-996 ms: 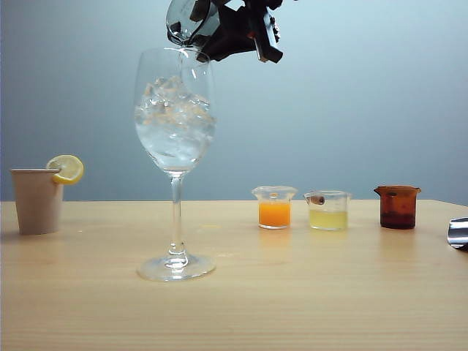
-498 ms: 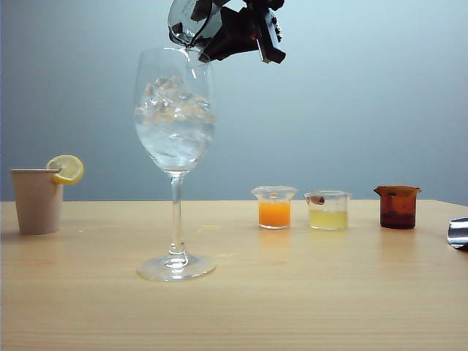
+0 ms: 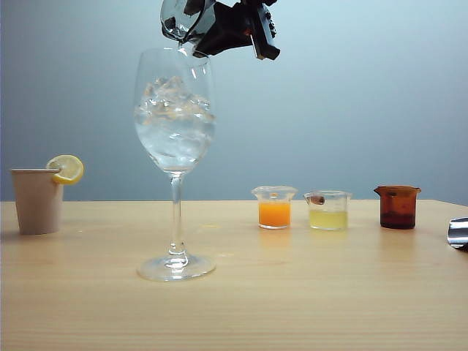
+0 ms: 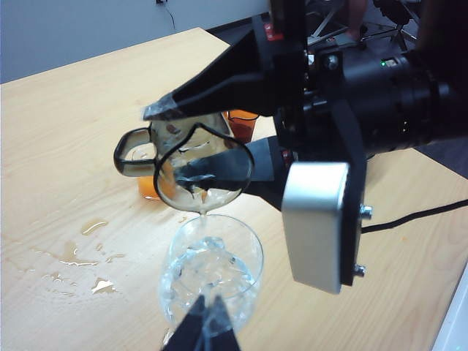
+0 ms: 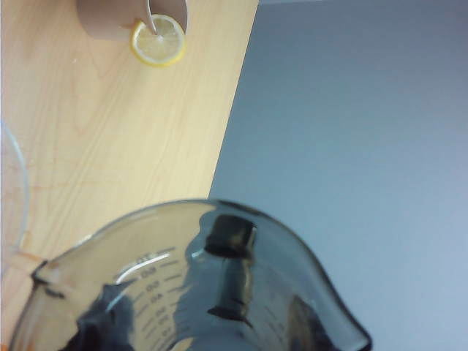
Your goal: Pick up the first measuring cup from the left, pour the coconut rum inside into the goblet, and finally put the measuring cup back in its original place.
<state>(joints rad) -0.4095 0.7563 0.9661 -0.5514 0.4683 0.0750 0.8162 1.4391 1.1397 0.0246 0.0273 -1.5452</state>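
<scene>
Right gripper (image 3: pixel 219 25) tips measuring cup (image 3: pixel 179 18) over goblet (image 3: pixel 175 117).

Right tool (image 3: pixel 219 25) tips first measuring cup (image 3: pixel 183 18) above goblet (image 3: pixel 175 131); left tool (image 4: pixel 207 329) seemingly high above goblet.

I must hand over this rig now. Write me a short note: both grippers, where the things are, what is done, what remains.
Right gripper: shut on the first measuring cup, tipped over the goblet.
Left gripper: high above the goblet; jaws together, holding nothing.
Done: cup lifted; a thin stream of coconut rum is falling onto the ice.
Left: finish pouring, put the cup back on the table, left of the orange cup.
</scene>
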